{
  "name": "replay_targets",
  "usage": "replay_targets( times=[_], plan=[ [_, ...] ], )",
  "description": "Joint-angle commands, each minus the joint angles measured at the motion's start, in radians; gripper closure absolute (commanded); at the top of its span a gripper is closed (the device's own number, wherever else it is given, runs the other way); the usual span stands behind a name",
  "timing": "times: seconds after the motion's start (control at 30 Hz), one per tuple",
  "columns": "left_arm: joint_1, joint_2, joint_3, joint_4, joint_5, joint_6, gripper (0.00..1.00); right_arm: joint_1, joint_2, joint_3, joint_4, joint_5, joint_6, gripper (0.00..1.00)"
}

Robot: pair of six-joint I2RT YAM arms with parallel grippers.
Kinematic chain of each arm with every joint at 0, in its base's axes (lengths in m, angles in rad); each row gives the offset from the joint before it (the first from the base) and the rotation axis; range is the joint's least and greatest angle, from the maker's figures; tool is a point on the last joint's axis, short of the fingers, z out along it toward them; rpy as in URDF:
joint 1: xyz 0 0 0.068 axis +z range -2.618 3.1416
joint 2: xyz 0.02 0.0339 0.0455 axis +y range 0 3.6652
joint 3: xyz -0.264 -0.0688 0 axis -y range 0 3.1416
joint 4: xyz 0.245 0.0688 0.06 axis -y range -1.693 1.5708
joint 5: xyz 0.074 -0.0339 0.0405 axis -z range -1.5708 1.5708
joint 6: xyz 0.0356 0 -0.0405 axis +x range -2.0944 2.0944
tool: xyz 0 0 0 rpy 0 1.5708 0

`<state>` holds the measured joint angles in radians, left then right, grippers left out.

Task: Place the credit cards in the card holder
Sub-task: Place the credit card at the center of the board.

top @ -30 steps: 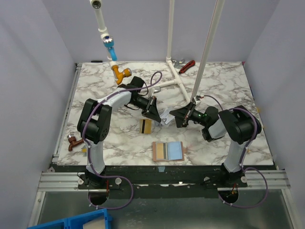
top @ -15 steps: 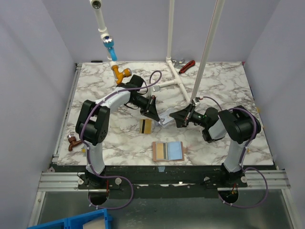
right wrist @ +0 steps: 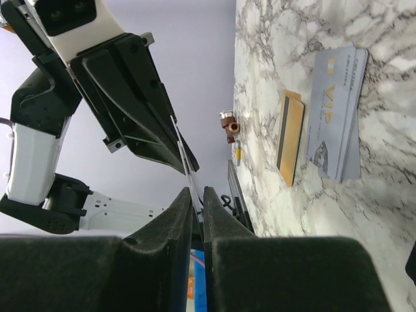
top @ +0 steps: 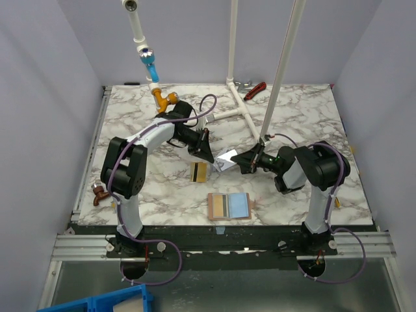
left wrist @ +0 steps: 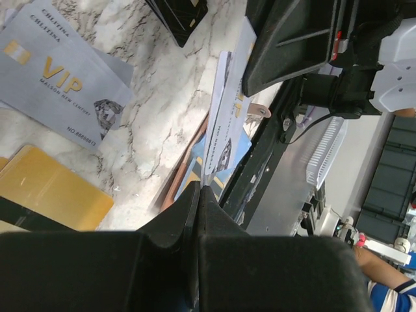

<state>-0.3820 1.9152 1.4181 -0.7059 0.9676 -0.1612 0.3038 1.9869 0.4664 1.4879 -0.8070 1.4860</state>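
Observation:
A silvery-grey credit card (top: 225, 158) hangs tilted above the table between both grippers. My left gripper (top: 211, 157) is shut on one edge of it; in the left wrist view (left wrist: 199, 188) the card (left wrist: 218, 123) stands edge-on. My right gripper (top: 239, 162) is shut on the opposite edge, and in the right wrist view (right wrist: 197, 190) its fingers show only a thin gap around the card (right wrist: 185, 166). The gold card (top: 199, 171) lies flat below. Another silvery VIP card (left wrist: 62, 78) lies on the table. The tan card holder (top: 229, 206) lies open near the front, with a light blue card showing in it.
A white pipe frame (top: 235, 110) with two uprights stands behind the grippers. A red-handled tool (top: 255, 90) lies at the back edge. A blue and orange pipe fitting (top: 159, 96) hangs at the back left. A small copper fitting (top: 100, 192) lies at the left edge.
The right gripper has stayed on the silvery card. The left gripper has shifted slightly back and the card is still held above the table.

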Motion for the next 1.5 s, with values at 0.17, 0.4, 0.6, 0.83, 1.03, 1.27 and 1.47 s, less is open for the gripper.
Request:
replay_targets(
  times=[0.17, 0.4, 0.6, 0.83, 1.03, 1.27, 1.47],
  plan=[
    [0.02, -0.002, 0.027, 0.007, -0.142, 0.017, 1.0, -0.006, -0.004, 0.057, -0.063, -0.083, -0.131, 0.87],
    [0.023, -0.052, 0.042, -0.013, -0.185, 0.032, 1.0, -0.006, -0.005, 0.043, -0.146, -0.061, -0.204, 0.9],
    [0.022, -0.122, 0.001, -0.003, -0.163, 0.032, 1.0, -0.006, -0.002, 0.091, -0.211, -0.04, -0.243, 0.92],
    [0.017, -0.226, -0.014, 0.011, -0.114, 0.035, 1.0, 0.005, -0.04, 0.192, -0.51, 0.051, -0.443, 0.92],
    [0.001, -0.266, -0.049, 0.019, -0.072, 0.054, 1.0, 0.043, -0.07, 0.233, -0.657, 0.186, -0.539, 0.92],
    [-0.005, -0.14, 0.017, -0.037, -0.034, 0.116, 1.0, 0.072, -0.139, 0.108, -0.59, 0.377, -0.506, 0.93],
    [-0.023, -0.055, 0.076, -0.104, -0.024, 0.189, 1.0, 0.105, -0.133, 0.047, -0.492, 0.492, -0.437, 0.91]
  ],
)
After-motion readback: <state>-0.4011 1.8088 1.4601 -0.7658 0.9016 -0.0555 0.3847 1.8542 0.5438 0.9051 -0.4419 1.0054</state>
